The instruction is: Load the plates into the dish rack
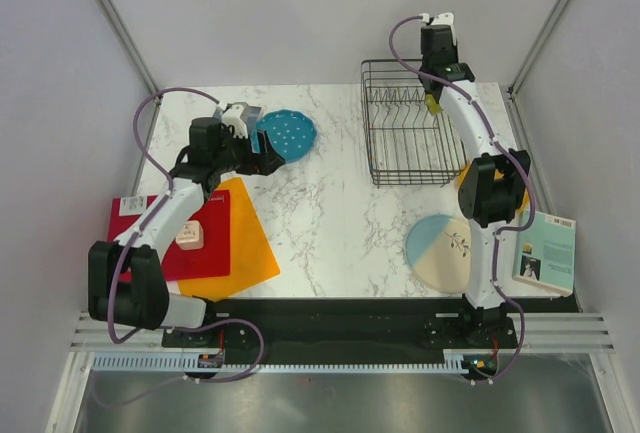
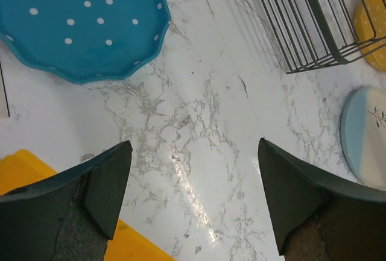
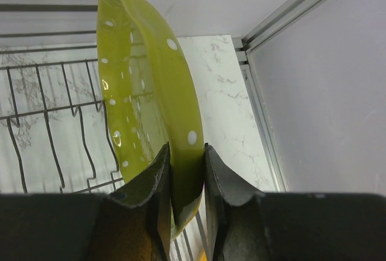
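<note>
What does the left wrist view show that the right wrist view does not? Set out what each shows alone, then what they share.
Left wrist only: the left end effector, open and empty above the table; the teal plate; the cream and blue plate; an edge of the orange plate; part of an orange sheet.
Right wrist only: the right end effector shut on the lime-green plate, held on edge; the enclosure's corner post.
Both: the dish rack and the marble table.
</note>
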Robot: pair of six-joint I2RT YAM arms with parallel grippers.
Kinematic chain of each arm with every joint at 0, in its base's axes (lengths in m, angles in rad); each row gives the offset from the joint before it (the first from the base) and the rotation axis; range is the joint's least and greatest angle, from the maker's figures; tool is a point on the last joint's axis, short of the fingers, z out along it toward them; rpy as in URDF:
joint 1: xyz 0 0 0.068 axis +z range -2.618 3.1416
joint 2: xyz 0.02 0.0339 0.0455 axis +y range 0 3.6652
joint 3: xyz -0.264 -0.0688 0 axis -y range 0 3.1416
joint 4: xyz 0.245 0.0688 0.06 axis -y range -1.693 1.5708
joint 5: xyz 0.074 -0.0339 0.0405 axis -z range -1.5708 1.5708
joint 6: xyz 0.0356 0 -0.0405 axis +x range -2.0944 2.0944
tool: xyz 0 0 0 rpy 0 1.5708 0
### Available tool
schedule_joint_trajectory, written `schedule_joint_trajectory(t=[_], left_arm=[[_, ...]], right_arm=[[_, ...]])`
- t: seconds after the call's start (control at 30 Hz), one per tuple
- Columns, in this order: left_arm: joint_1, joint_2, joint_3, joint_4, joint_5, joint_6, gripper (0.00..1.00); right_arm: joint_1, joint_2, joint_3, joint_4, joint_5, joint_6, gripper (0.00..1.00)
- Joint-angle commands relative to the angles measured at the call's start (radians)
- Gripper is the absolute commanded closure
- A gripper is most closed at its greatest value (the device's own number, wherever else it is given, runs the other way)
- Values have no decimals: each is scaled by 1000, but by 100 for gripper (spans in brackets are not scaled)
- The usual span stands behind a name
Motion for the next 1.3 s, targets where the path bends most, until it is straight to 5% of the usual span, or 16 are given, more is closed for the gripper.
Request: schedule_joint_trajectory(t=[0.0,0.13,0.2,0.3,0.37,0.6,0.83,1.07,1.27], left_arm=[[-8,13,46,36,19,-18,9],[-14,28,60,23,19,-39,8],[-23,33,63,15,19,-43,8],[-44,37,63,9,12,-43,8],[-63,42,65,7,9,-52,8],[-149,27,28,30,-11,-85,8],[-285,-4,-85,151,0,-216,11],[-440,43,-150,211,-94,-331,17],[-590,217,-37,103,-206,-394,23]], right_arm=[[-3,27,69,84,18,38,100],[-2,55,70,44,6,61,97],[-2,47,69,34,-18,63,71],[-2,6,61,17,-24,63,48],[0,-33,44,8,-29,57,42],[-44,-453,-318,-77,-150,34,22],[-452,-680,-617,-299,-714,94,20],[-617,-830,-896,-474,-1026,-350,24],[-634,-858,-993,-644,-1212,-641,26]])
